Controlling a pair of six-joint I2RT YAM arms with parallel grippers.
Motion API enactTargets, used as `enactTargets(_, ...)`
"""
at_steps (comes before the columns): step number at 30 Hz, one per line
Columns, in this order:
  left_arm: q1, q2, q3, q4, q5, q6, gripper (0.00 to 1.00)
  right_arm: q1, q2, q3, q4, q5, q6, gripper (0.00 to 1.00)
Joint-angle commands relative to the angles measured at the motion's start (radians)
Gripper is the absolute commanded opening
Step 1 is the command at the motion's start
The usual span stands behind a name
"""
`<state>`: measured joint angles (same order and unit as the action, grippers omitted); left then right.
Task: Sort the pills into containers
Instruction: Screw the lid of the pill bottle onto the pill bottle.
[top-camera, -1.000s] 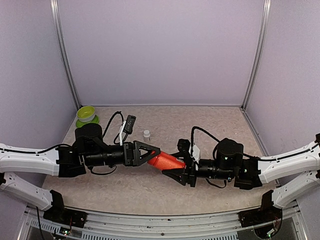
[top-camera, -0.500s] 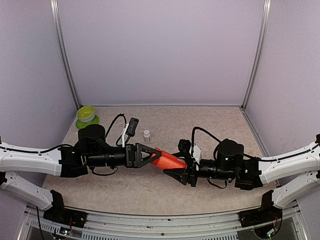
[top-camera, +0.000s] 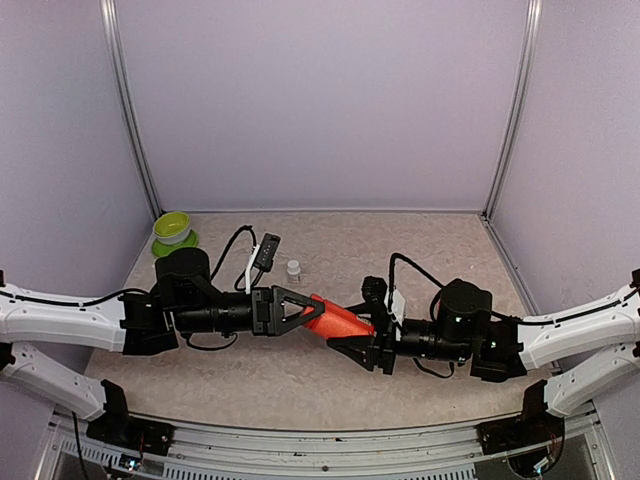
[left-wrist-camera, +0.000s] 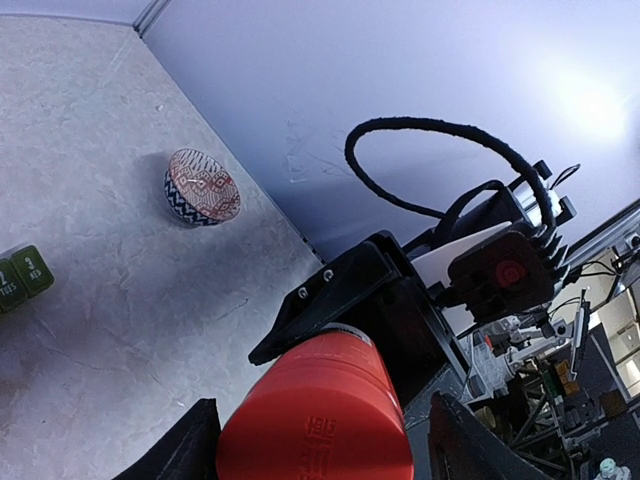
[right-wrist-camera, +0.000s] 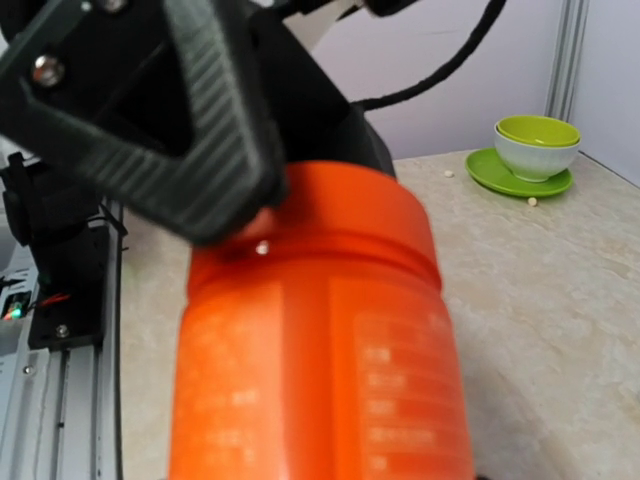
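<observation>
Mid-frame, the right fingers (top-camera: 347, 344) clench the base of the orange bottle (top-camera: 337, 319) above the desk (top-camera: 300, 390), while the left fingers (top-camera: 300, 296) straddle its cap, grip unclear.

A red bottle (left-wrist-camera: 315, 420) fills the foreground — patterned bowl (left-wrist-camera: 203, 187) beyond, green containers (left-wrist-camera: 22, 275) at the left edge.

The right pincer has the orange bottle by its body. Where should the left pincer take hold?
Grip the cap end of the orange bottle, coming in from the left along its axis. The bottle lies nearly level in the right pincer, cap pointing at the open left pincer, so the jaws can straddle the round sides.
</observation>
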<state>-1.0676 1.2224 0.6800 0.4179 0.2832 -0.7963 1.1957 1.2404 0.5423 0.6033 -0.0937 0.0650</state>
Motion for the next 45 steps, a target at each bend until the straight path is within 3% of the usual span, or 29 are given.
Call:
enactTargets(1, -0.006, 0.015, 0.009, 0.042, 0.033, 0.016, 0.68, 0.007, 0.005, 0.007, 0.056, -0.008, 0.024, 0.24)
enactTargets(14, -0.009, -0.007, -0.017, 0.086, 0.033, 0.028, 0.5, 0.007, 0.016, -0.002, 0.087, -0.014, 0.033, 0.25)
enactTargets(34, -0.05, -0.044, 0.003, 0.098, 0.119, 0.292, 0.54, 0.007, 0.053, 0.042, 0.102, -0.208, 0.34, 0.25)
enactTargets(37, -0.05, -0.051, 0.01, 0.071, 0.094, 0.293, 0.6, 0.007, 0.049, 0.051, 0.078, -0.206, 0.341, 0.24)
enactTargets(45, -0.041, -0.078, -0.007, 0.047, 0.001, 0.193, 0.93, 0.007, 0.006, 0.049, -0.002, -0.138, 0.229, 0.24)
